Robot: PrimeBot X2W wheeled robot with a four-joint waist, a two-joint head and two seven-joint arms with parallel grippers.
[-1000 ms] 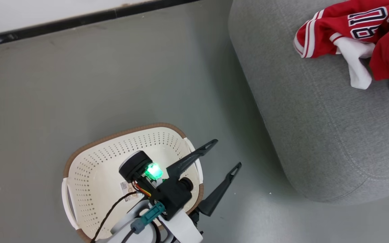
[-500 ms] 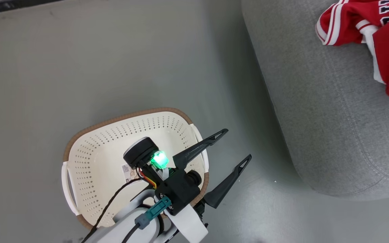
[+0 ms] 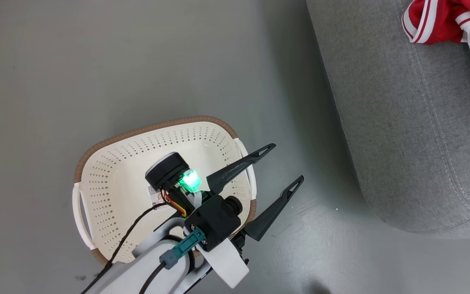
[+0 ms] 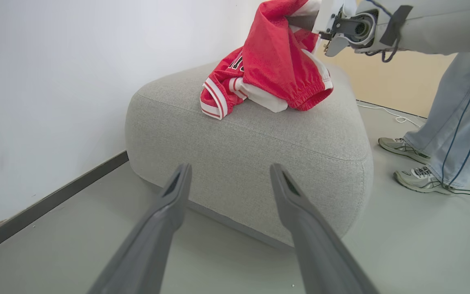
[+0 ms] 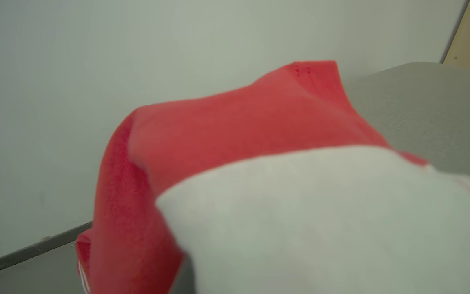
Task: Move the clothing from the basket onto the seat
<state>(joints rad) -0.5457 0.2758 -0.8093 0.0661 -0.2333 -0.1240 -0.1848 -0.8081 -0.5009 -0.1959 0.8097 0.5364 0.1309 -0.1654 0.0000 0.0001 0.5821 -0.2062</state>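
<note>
View shifted, left tool [image 3: 287,162] spread wide, empty

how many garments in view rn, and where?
2. The jersey lies on the seat; the shorts hang from the right gripper, lower end on the seat. The basket bottom holds none; the left arm covers part.

At lower centre we see our left gripper [image 3: 287,162], fingers spread wide, reaching past the right rim of the cream basket [image 3: 108,171] on the grey floor [image 3: 96,61], while red clothing [image 3: 435,24] lies on the grey seat [image 3: 402,143] at upper right.
</note>
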